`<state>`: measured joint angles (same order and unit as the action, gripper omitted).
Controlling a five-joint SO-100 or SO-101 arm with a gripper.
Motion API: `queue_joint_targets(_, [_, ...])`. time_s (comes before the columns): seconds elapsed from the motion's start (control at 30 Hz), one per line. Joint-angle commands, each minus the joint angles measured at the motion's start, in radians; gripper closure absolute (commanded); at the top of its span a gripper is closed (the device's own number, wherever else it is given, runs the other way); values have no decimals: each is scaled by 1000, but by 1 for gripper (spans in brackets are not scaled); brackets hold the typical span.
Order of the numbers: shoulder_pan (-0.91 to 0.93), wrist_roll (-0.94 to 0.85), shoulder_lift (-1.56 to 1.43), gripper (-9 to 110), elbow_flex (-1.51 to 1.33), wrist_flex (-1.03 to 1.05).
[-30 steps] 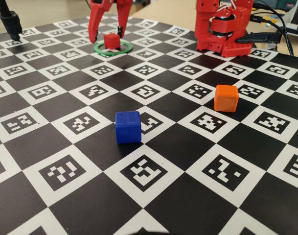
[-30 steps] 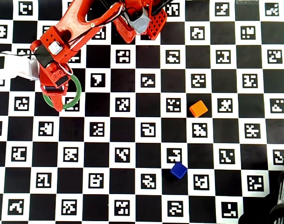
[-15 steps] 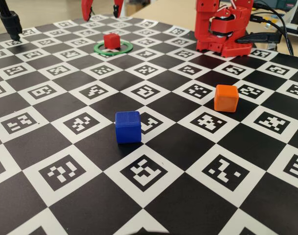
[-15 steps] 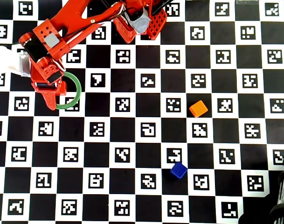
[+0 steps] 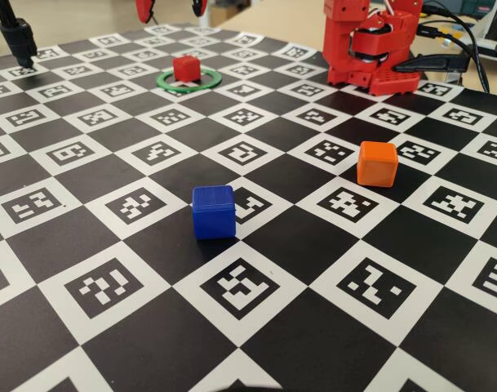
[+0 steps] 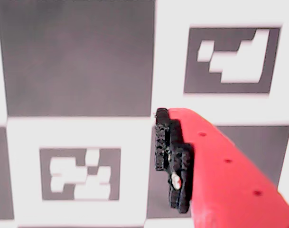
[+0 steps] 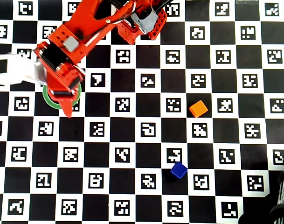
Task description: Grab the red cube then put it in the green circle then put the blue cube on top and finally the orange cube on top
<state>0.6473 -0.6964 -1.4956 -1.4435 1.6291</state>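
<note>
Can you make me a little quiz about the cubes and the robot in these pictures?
1. True or false: the red cube sits inside the green circle.
2. In the overhead view, which cube lies nearer the bottom edge? A) the orange cube B) the blue cube
3. Fill in: in the fixed view, the gripper hangs ____ the red cube, not touching it.

Key:
1. True; it rests on the board within the ring.
2. B; the blue cube lies lower in that view than the orange one.
3. Above; only its two red fingertips show at the top edge.
</note>
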Motion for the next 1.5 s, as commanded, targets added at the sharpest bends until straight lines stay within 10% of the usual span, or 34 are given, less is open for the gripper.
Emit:
queue_joint_targets(0.0, [-129,81,-120,57,67,9])
queue_joint_targets(0.57, [-696,583,-21,57,160,-75])
queue_joint_targets(1.47, [-943,905,621,57,911,41])
